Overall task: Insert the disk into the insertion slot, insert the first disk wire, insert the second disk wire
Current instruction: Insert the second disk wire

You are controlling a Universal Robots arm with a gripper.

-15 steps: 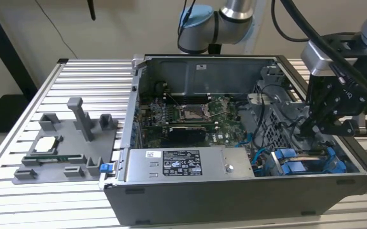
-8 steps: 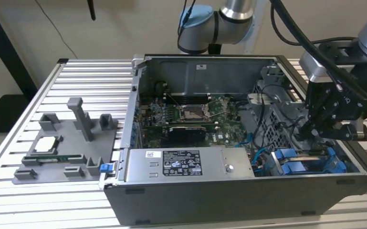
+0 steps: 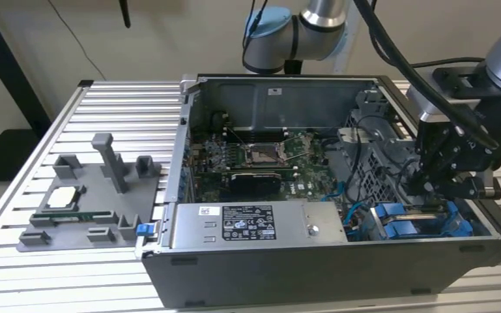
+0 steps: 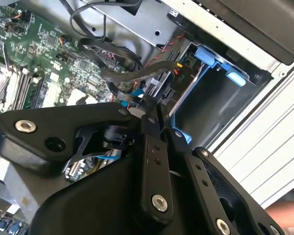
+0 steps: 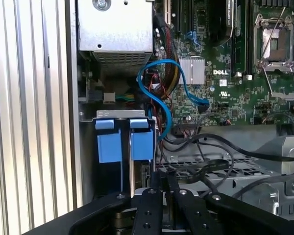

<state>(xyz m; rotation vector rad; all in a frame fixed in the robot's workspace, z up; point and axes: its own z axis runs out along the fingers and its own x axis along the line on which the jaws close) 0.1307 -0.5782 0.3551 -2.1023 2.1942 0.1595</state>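
Gripper [image 3: 448, 184]: it sits low inside the computer case [image 3: 320, 274], at the corner on the exterior view's right, just above the blue disk carrier. In the second wrist view [image 4: 154, 105] and the first wrist view [image 5: 161, 176] its two black fingers [image 4: 149, 147] lie close together, the jaws narrow, with the tips at a black cable connector [image 4: 154, 88]. Whether the tips actually clamp the connector cannot be told.

Disk [image 3: 411, 218]: it is seated in the drive bay at the front corner of the case on the exterior view's right. Its bright blue frame shows there, and two blue tabs [image 5: 122, 139] show in the first wrist view. The metal body is mostly hidden.

Insertion slot [image 4: 220, 103]: a grey sheet-metal bay, with the blue carrier inside it.

Black cables [image 4: 112, 63]: a bundle loops from the mainboard area to the connector at the fingertips, next to the back of the disk.

Blue cable [image 5: 161, 88]: it curls loosely over the mainboard beside the bay.

Power supply [image 3: 259, 225]: a grey box with a label, along the front wall of the case, beside the bay.

Mainboard [image 3: 259, 156]: green, at the bottom of the case, with an open processor socket [image 3: 262, 153].

Grey fixture tray [image 3: 85, 208]: it rests on the ribbed table [image 3: 111, 111], outside the case on the exterior view's left.
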